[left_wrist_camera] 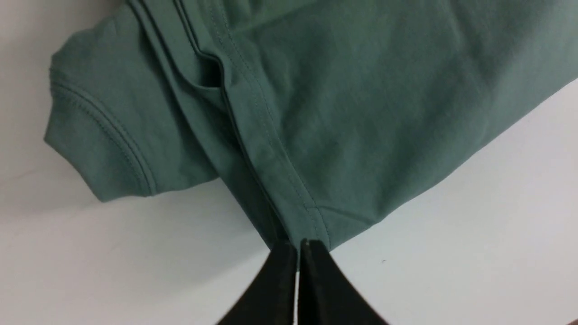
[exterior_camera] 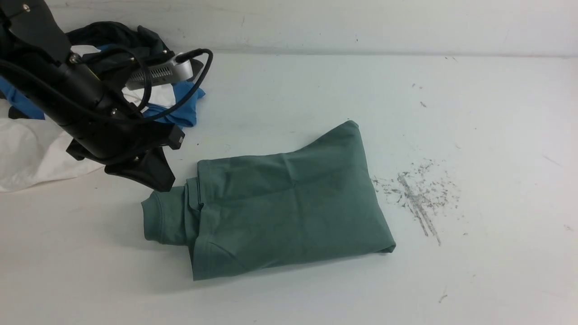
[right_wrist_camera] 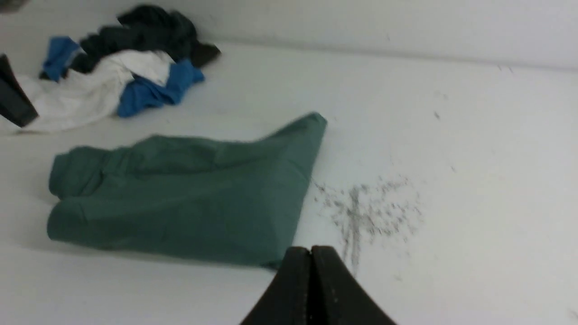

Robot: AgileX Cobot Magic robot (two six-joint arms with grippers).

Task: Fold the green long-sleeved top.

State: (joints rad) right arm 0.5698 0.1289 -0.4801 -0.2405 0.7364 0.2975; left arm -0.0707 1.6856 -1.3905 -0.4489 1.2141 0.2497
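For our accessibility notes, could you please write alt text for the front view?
A folded green long-sleeved top lies on a white table, one cuff sticking out at its left. The left gripper, shut, hangs beside that end, with a pile of clothes behind.

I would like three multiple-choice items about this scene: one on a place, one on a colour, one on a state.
1. Where does the pile of other garments lie on the table?
A. far left corner
B. far right corner
C. on top of the green top

2. Which colour is missing from that pile?
A. blue
B. white
C. red

3. How does the green top lie?
A. spread out flat, sleeves wide
B. folded into a compact bundle
C. hanging from the left gripper

Key: 1 A, it sits far left behind the left arm; 2 C, only blue, white and dark cloth shows; 3 B, layered edges and a cuff stick out at one end.
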